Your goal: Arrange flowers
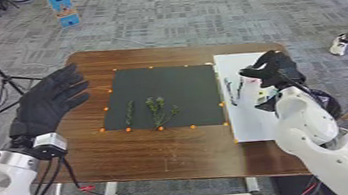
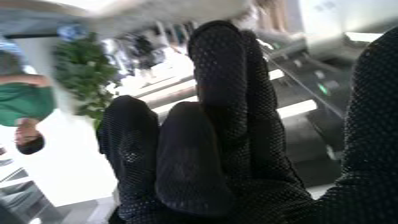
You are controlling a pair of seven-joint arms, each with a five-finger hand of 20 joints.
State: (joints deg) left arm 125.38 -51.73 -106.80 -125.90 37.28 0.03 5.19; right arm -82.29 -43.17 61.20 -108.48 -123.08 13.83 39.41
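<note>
The main risk I see is from the thin stems [image 1: 232, 92] on the white board [image 1: 251, 129]. They lie flat and just beside the fingers of the right hand [image 1: 286, 74], so if this hand sweeps low to the left, it can push them away or bend them. A thin stem also gives little to pinch, and a thick glove may slip over it or catch two at once. The small pink piece [image 1: 253, 80] is partly under the hand, and I cannot tell what it is; a blind closing could crush it.

On the dark mat [image 1: 164, 78], the middle sprigs [image 1: 160, 102] lie close to the right sprig [image 1: 173, 110], and their stems come near to each other at the near end. Lifting one might drag the other, because the leaves can hook. The left sprig [image 1: 130, 113] is apart from them, so it should be safer to leave in its place.

The right hand is released: its fingers are loosely extended, the thumb stands away from them, and I see nothing grasped. It is above the right side of the board, toward the far end. The thin stems are to its left and a little nearer; the sprigs on the mat are well apart from it, farther left and on the near half of the mat. The left hand [image 1: 46, 103] is also released, with fingers spread, at the left side of the table [image 1: 193, 159].
</note>
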